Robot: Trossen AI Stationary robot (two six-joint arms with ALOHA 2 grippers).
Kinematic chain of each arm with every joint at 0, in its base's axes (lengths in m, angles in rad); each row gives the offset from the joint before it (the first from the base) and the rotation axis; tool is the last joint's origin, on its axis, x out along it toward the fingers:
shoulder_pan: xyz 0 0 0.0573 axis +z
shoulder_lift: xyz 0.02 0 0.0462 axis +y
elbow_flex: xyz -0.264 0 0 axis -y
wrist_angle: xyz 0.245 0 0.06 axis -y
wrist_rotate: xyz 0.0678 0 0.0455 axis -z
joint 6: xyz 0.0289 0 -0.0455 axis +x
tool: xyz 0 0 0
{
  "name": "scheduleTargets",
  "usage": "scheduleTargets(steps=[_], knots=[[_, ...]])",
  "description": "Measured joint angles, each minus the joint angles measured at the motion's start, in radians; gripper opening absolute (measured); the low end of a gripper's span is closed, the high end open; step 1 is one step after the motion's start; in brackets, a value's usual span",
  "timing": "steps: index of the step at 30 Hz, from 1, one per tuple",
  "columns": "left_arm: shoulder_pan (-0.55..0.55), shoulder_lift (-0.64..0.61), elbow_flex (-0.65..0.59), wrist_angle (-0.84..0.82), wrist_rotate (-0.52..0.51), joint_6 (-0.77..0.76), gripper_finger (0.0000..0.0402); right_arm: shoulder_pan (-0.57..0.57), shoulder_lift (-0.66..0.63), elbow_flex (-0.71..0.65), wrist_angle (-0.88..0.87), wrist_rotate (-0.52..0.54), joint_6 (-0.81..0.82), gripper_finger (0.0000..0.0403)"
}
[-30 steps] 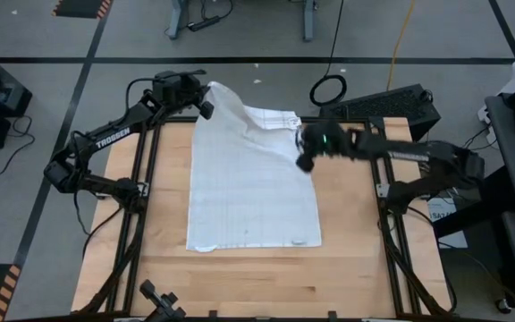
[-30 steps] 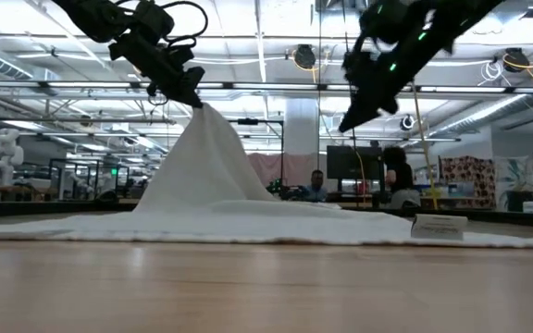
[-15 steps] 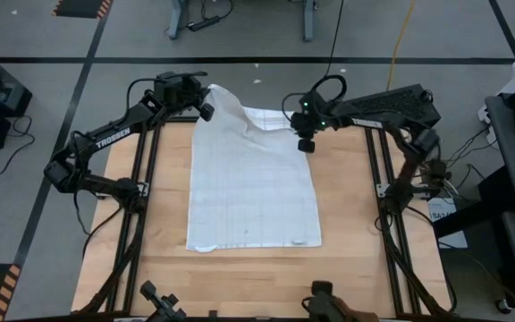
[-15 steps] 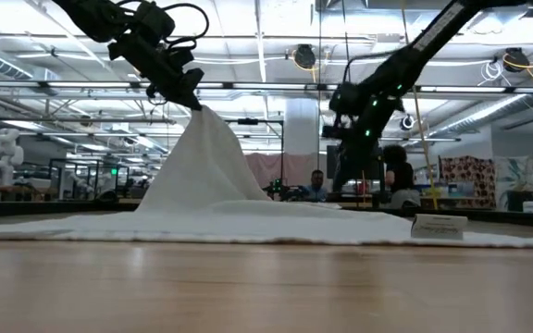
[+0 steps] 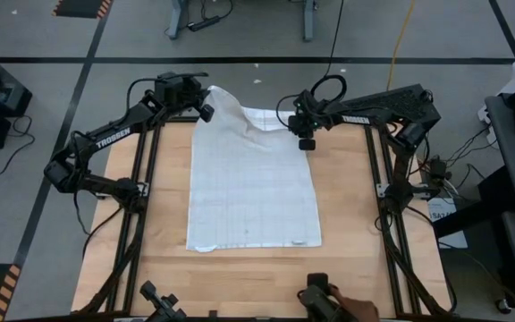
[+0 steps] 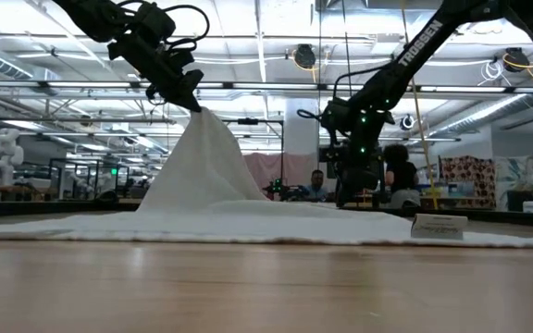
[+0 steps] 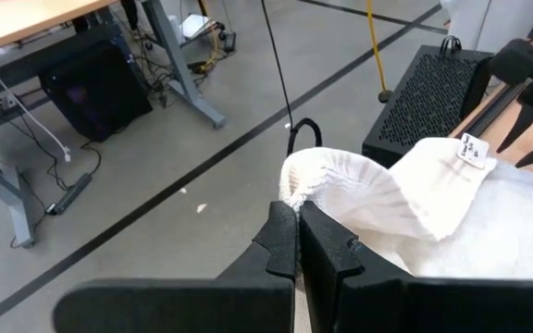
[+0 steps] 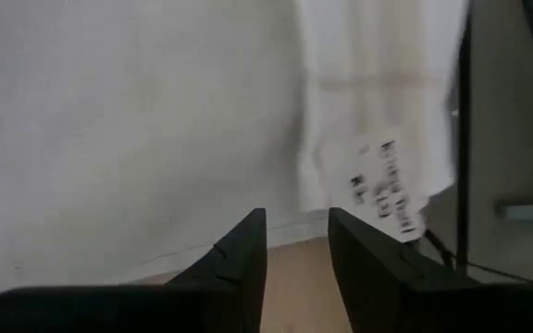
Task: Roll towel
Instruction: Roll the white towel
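The white grid-checked towel (image 5: 253, 183) lies spread on the wooden table, except its far left corner, which rises as a peak (image 6: 202, 139). My left gripper (image 5: 206, 107) is shut on that corner at the table's far left. My right gripper (image 5: 305, 140) points steeply down, open, at the towel's far right corner. In the right wrist view its fingers (image 8: 297, 231) straddle the towel's edge, with a printed label (image 8: 387, 190) beside them. The rest of the towel rests flat (image 6: 248, 227) on the table. My left gripper pinches the towel's far left corner (image 7: 302, 190) between its two shut fingers, coming from the table's left and slanting slightly down. The corner is bunched in folds and held high, and the cloth slopes down from it to the table. Whether my right gripper touches the towel, I cannot tell.
Bare wood (image 5: 347, 206) lies right of the towel, and more to its left and near side. Black frame rails (image 5: 374, 161) run along the table's sides. A person's hand with a dark object (image 5: 333, 306) shows at the near edge. A small tag (image 6: 438, 225) stands at the towel's near right.
My right gripper has swung from above the towel's right edge toward the table's far edge and come down to the towel's far right corner, rolling as it went; most of this happened early in the second. The towel has kept its shape.
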Motion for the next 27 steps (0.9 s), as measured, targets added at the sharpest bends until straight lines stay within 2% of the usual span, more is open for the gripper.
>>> scheduleTargets(steps=[7, 15, 20, 27], knots=[[0.000, 0.000, 0.000, 0.005, 0.000, -0.001, 0.0002, 0.000, -0.003, 0.002, 0.088, -0.022, -0.013, 0.0110], [0.000, 0.000, 0.000, -0.002, -0.001, -0.001, 0.0002, -0.005, 0.028, 0.002, 0.081, -0.047, -0.001, 0.0110], [0.000, 0.000, 0.000, -0.016, -0.001, -0.001, 0.0002, -0.008, 0.072, 0.001, 0.122, 0.025, 0.000, 0.0109], [0.000, 0.000, 0.000, -0.018, -0.001, 0.000, 0.0002, -0.017, 0.065, 0.001, 0.105, 0.035, 0.015, 0.0084]])
